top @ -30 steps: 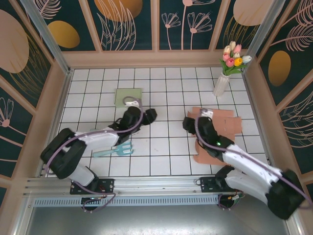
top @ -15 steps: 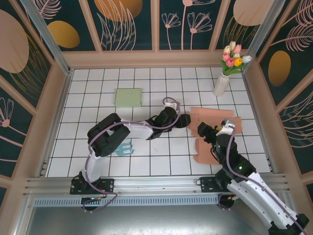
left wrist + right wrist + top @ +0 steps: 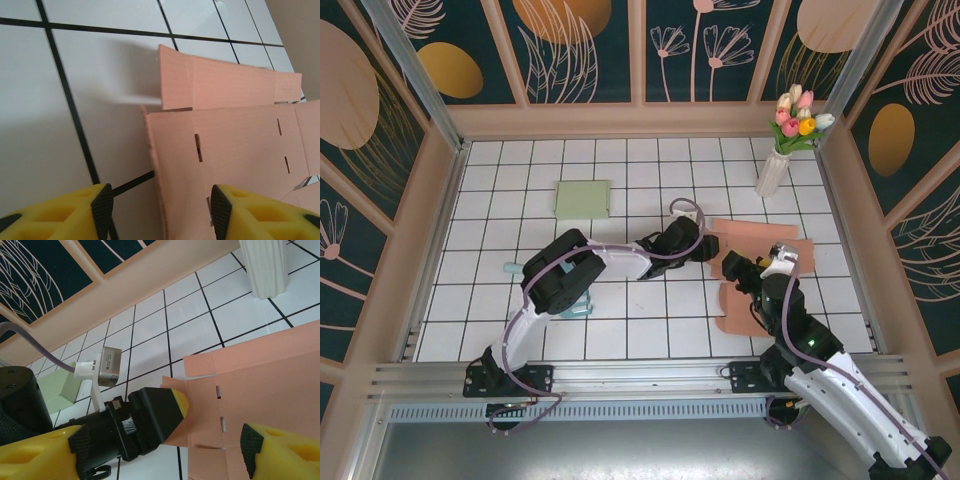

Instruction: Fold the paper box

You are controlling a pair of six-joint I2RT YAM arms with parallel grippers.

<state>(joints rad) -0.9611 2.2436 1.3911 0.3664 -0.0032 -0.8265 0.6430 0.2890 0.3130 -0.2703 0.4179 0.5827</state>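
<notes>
Task thing: paper box (image 3: 770, 232), flat on the white tile table (image 3: 650, 160), over on the right side, near the vase (image 3: 772, 175) of tulips. Pink card with slits and flaps, all spread out. One far flap maybe lifted a tiny bit, going by its shadow in the left wrist view.

Left side: left gripper (image 3: 708, 243), stretched far across to the left edge of the paper box. Partly open, holding nothing. Edge of the card right in the gap between the yellow fingers (image 3: 95, 210), not pinched.

Right side: right gripper (image 3: 733, 267), well above the left part of the paper box, close beside the left gripper. Spread wide, holding nothing.

Done so far: nothing folded, as far as can be seen. No wall standing up, no tab in a slit.

Step now: looks like getting a hold on the card's edge.

Left to do: almost all of it. Likely pinching that edge and lifting it, then bending the walls up along the creases, pushing tabs into slits, and shutting the flaps.

Watch out for: thin card, easy to slide on smooth tiles or bend in the wrong spot. Two grippers very close together, so easy to bump.

Other things: green square (image 3: 582, 198) far back on the left, well apart from the card. Teal hand rake under the left arm.
</notes>
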